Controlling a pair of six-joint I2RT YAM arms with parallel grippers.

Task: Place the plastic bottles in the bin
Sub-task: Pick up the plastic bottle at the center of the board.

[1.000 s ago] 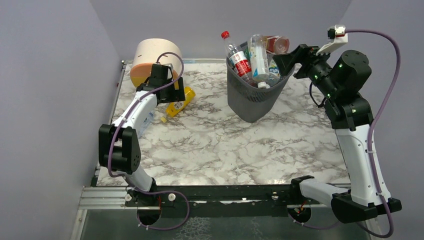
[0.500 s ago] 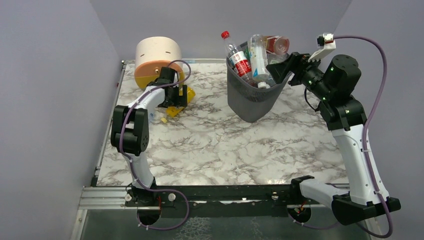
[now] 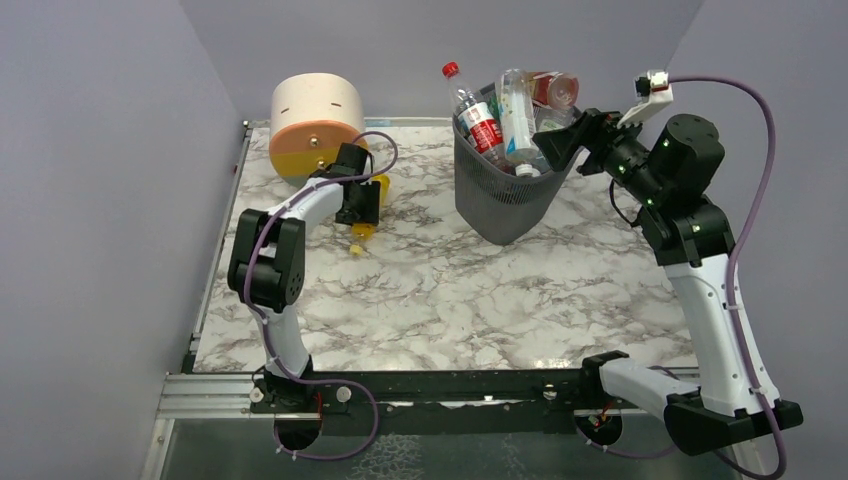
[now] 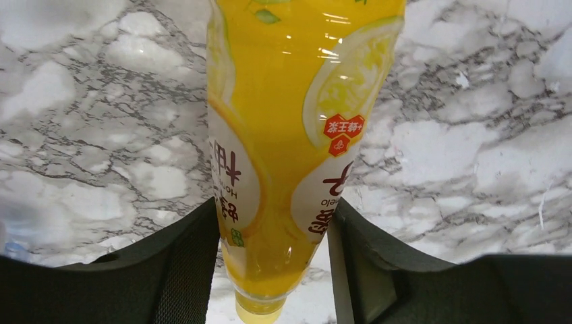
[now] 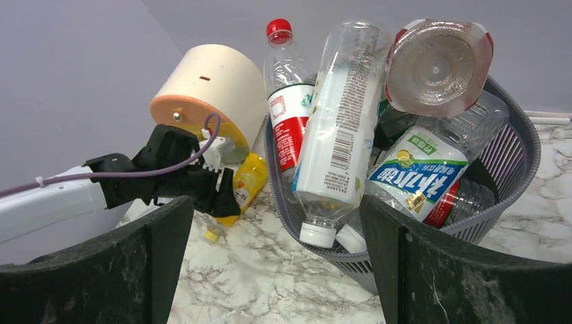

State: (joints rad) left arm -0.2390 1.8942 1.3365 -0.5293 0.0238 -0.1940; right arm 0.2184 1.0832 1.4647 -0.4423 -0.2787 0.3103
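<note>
Left wrist: yellow bottle (image 4: 283, 135) gripped, bin (image 5: 519, 142) heaped

Closed in, the left hand (image 4: 273, 223) presses both sides of the yellow bottle, down at the marble surface (image 3: 450, 290). Beyond, the right hand (image 5: 270, 209) hangs wide apart, holding nothing, facing the mesh bin. Clear bottles crowd above its rim: red-capped bottle (image 5: 287, 101), white-label bottle (image 5: 340, 128), blue-label bottle (image 5: 415, 169).

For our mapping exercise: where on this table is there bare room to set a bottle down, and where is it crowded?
Free: near marble in front of the bin, and the strip between it and the yellow bottle. Crowded: far left corner, beige-and-orange cylinder and left gripper; bin heaped.
</note>
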